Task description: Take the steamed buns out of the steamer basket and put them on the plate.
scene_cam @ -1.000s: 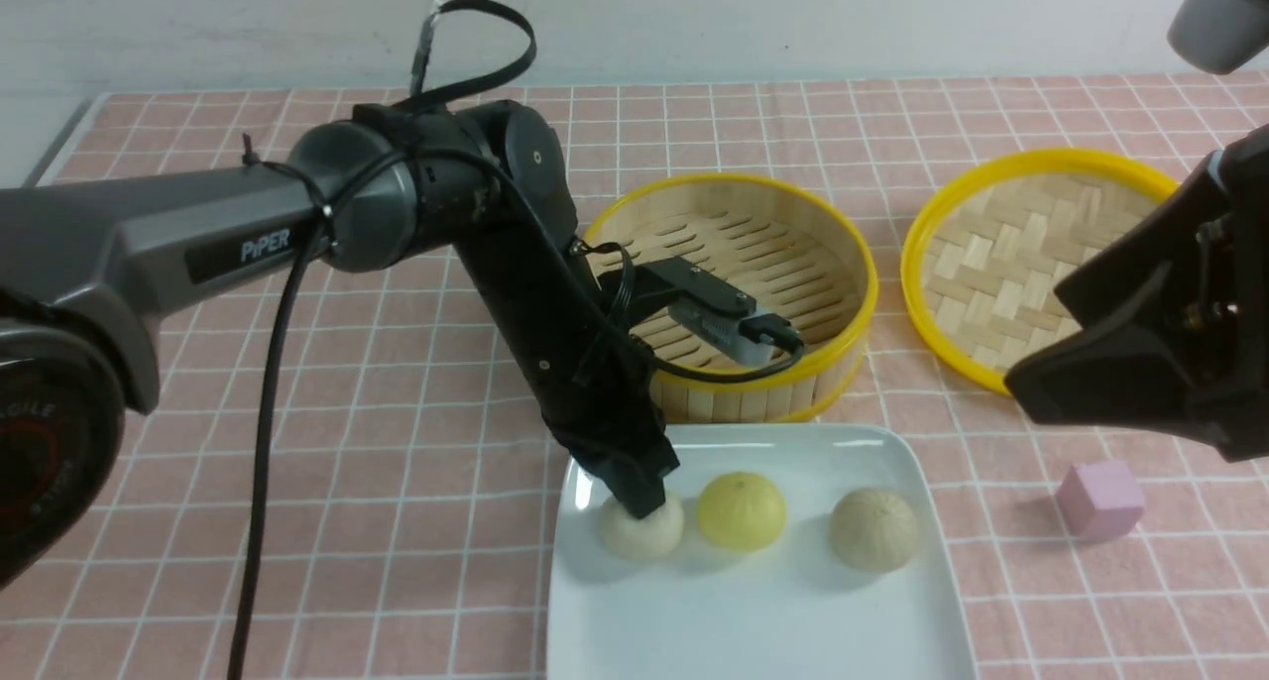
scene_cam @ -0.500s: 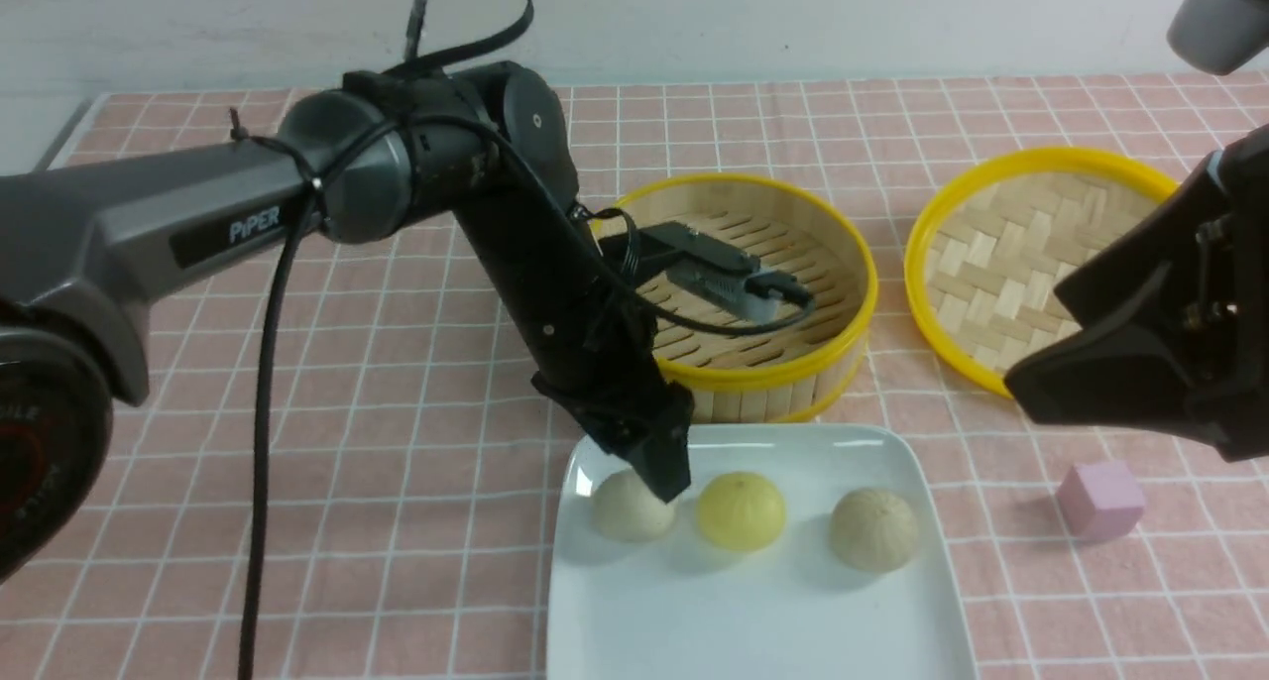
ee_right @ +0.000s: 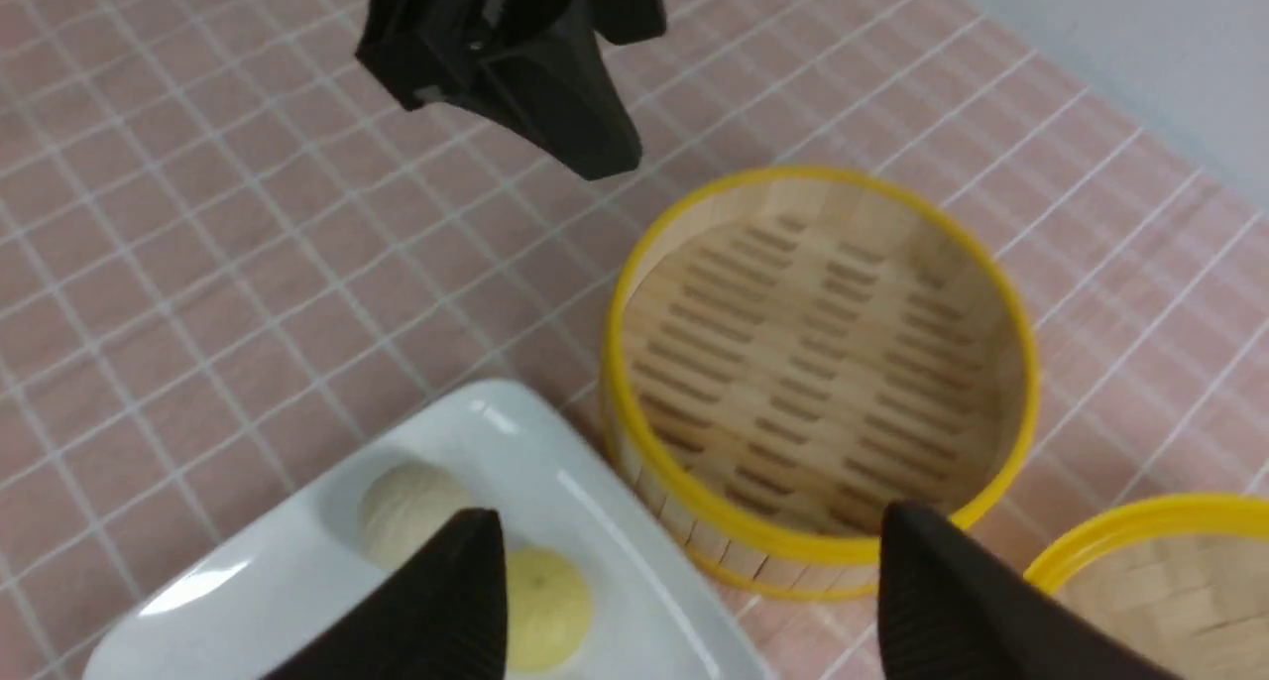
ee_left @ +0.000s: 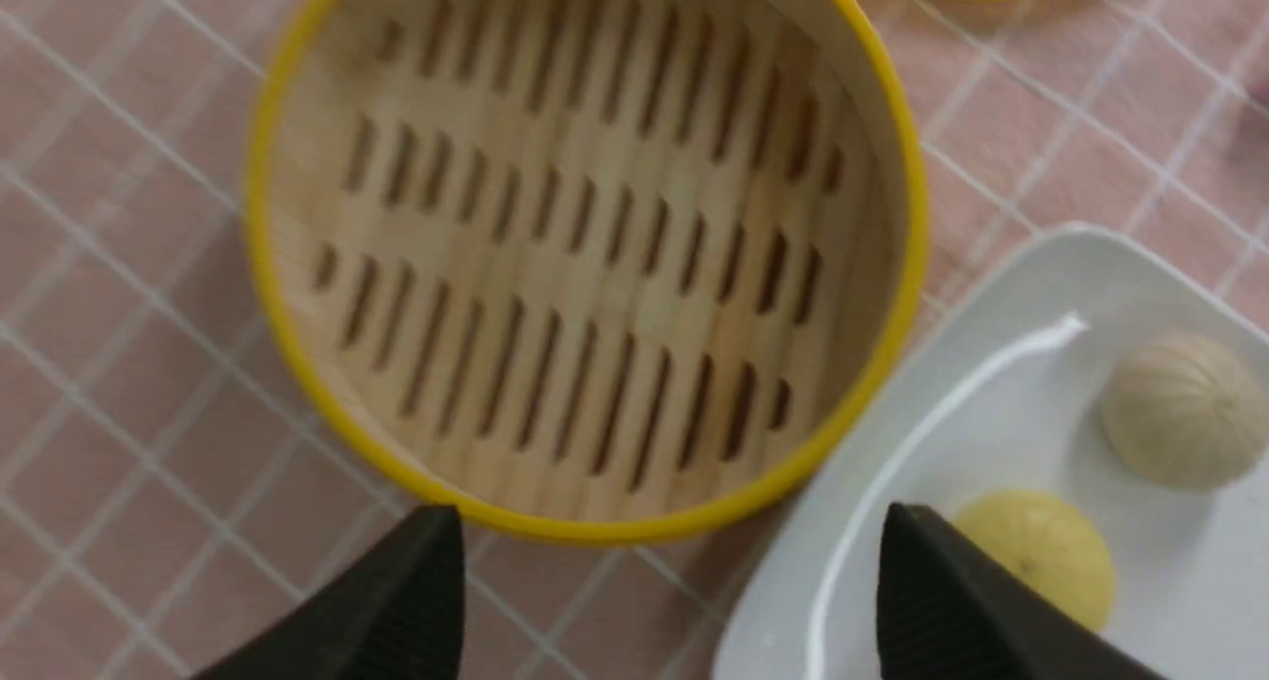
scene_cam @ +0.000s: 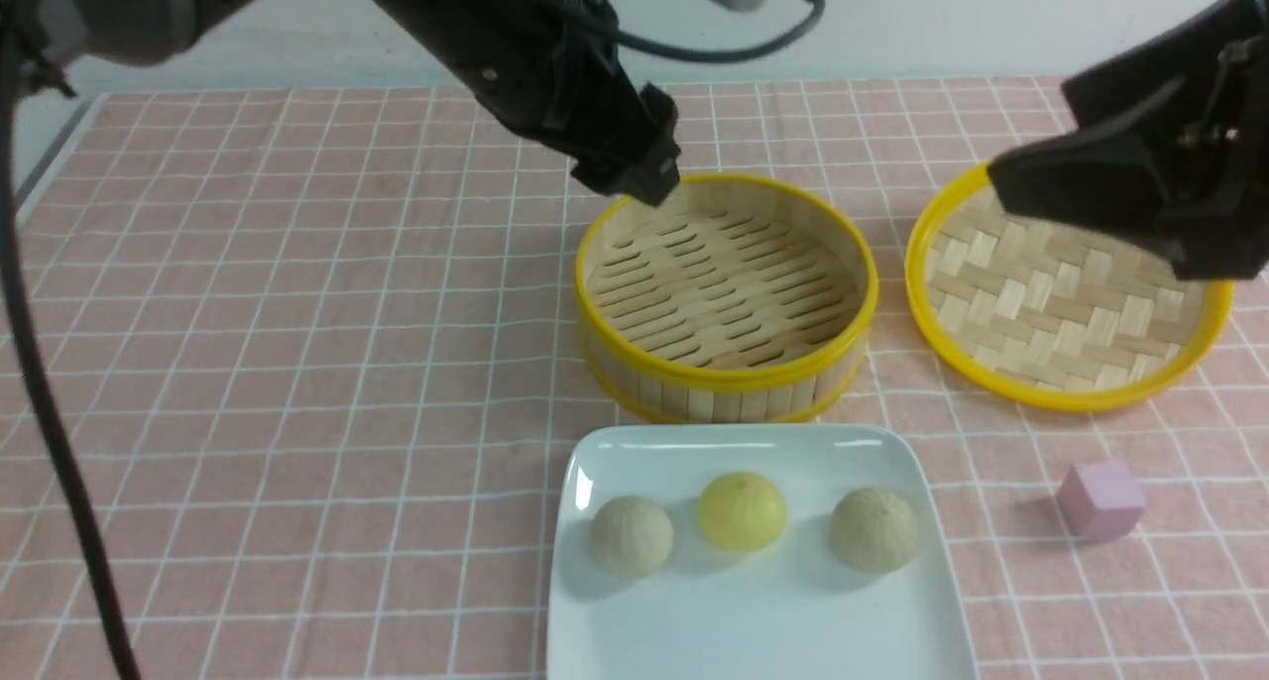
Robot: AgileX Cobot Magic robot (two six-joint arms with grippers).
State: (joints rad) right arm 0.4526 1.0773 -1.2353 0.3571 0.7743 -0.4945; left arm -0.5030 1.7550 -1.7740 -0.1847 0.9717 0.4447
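White plate (scene_cam: 763, 621) carries all three steamed buns (scene_cam: 742, 510) in a row, low beneath the raised left hand (ee_left: 674, 611). That hand's fingers are spread wide, gripping nothing, and the steamer basket (scene_cam: 726, 293) sits just under it. The right hand (ee_right: 684, 611) is equally wide, high beside the woven lid (scene_cam: 1066, 303).

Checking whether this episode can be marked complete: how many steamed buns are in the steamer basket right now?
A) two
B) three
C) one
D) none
D: the steamer basket shows only its bare slotted floor, while the left beige bun, the yellow bun and the right beige bun all sit in a row on the plate.
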